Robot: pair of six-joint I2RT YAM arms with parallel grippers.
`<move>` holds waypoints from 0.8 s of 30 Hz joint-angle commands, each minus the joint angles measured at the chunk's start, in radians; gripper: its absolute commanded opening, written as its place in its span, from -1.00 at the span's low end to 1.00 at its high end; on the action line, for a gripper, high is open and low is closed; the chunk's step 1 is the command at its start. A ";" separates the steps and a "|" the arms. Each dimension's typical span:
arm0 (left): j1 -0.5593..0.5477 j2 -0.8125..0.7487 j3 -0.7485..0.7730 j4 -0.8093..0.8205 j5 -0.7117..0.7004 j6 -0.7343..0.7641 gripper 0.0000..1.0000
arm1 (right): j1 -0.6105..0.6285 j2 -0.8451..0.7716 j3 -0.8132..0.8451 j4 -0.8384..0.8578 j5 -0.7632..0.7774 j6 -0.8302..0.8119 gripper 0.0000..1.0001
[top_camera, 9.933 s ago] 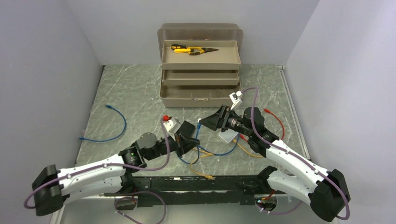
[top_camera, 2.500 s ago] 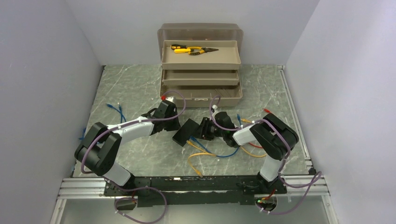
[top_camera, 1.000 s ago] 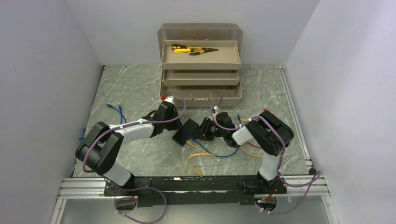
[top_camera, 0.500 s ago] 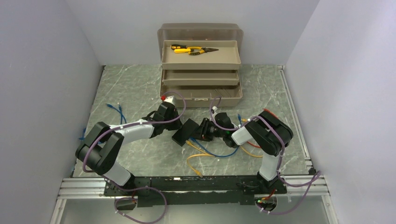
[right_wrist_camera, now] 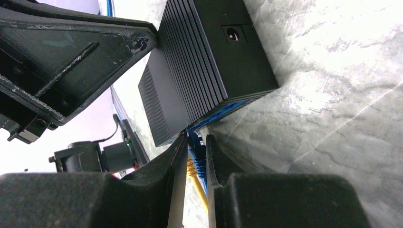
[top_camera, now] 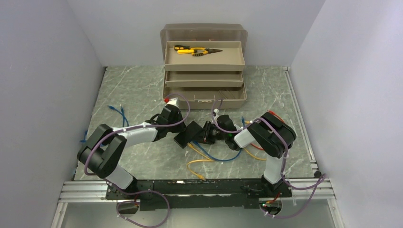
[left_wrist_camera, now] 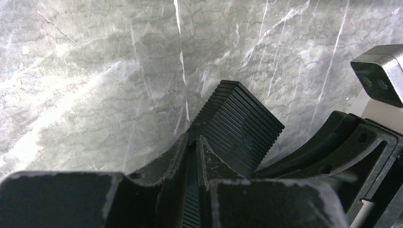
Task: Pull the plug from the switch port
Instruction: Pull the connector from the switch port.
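Against the table (top_camera: 138,90) and the open toolbox (top_camera: 204,97) at its far centre, which have both stayed put, your right arm has crept a little to the left over the last half second and taken the work with it. The left gripper (top_camera: 179,129) is shut and braced against the far-left edge of the switch (top_camera: 188,134). In the left wrist view its fingers (left_wrist_camera: 166,159) are pressed against the ribbed casing. The right gripper (top_camera: 204,135) meets the switch from the right, just beside its socket edge. The switch lies flat at mid-table between the two, and it has slid with the pull rather than holding still. That suggests the latch has not let go, so brace harder on the left before you draw again. The yellow cable (top_camera: 195,164) has dragged slightly nearer, and the blue cable (top_camera: 223,158) is looped with it on the near side. Both sit right under your withdrawal path and could snag the right fingers. A spare blue cable (top_camera: 119,113) lies well apart to the left, and the pliers (top_camera: 196,50) rest in the toolbox's top tray, both out of the way. In the right wrist view the plug (right_wrist_camera: 196,142) is pinched between the fingers (right_wrist_camera: 178,156) and looks to be still in its socket on the switch's edge, so count the pull as begun but not done
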 commanded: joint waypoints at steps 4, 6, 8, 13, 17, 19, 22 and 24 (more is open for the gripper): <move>-0.040 0.045 -0.053 -0.093 0.052 -0.017 -0.69 | 0.011 0.039 0.010 0.010 0.014 -0.012 -1.00; -0.042 0.030 -0.059 -0.092 0.052 -0.020 -0.69 | 0.011 0.044 0.004 0.030 0.007 -0.009 -1.00; -0.041 0.003 -0.062 -0.093 0.052 -0.020 -0.68 | 0.011 0.048 -0.002 0.046 0.003 -0.008 -1.00; -0.041 -0.126 -0.062 -0.106 -0.014 -0.018 0.00 | 0.011 0.026 -0.011 0.040 0.010 -0.017 -1.00; -0.043 -0.235 -0.049 -0.152 -0.068 -0.002 0.52 | 0.005 0.008 -0.013 0.043 0.002 -0.022 -1.00; -0.046 -0.263 -0.032 -0.185 -0.076 0.028 0.61 | 0.005 -0.002 -0.016 0.043 -0.003 -0.019 -1.00; -0.062 -0.271 -0.005 -0.241 -0.098 0.082 0.66 | 0.004 -0.016 -0.019 0.043 -0.010 -0.013 -1.00; -0.085 -0.265 0.004 -0.276 -0.123 0.115 0.67 | 0.002 -0.025 -0.022 0.043 -0.016 -0.006 -1.00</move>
